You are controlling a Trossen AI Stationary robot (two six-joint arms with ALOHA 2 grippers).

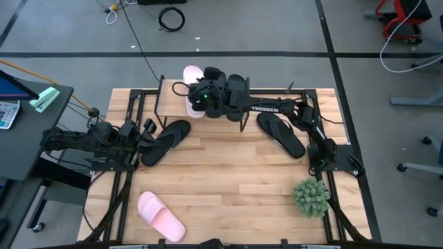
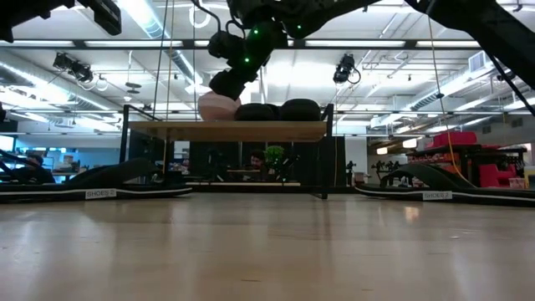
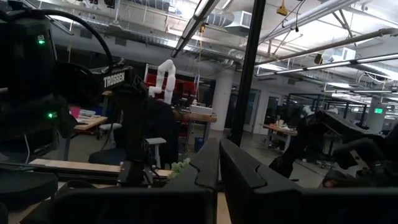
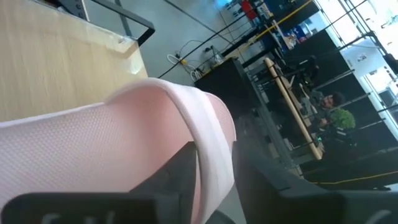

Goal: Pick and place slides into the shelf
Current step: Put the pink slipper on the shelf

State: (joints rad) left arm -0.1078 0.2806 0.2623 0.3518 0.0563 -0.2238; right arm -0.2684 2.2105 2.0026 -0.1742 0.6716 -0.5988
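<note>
Right tool point(image 1: 199, 99) reaches across the shelf point(image 1: 277, 90) at the bench's far edge, fingers clamped on the strap of a pale pink slide point(image 4: 124, 134) near the board's middle, beside two black slides point(image 2: 280, 109); its long axis runs front to back. Left tool point(image 1: 147, 133), shut and empty, waits by a flip-flop point(image 1: 166, 141). Arm lettering reads "TROSSEN"; flip-flop soles read "SHOES"

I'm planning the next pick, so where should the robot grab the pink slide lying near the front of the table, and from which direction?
Probably grip the pale pink slide across its broad strap, coming straight down from above. It lies flat, sole down, diagonally on the table, with open board all around, so turning the jaws crosswise to its length should fit best.
</note>
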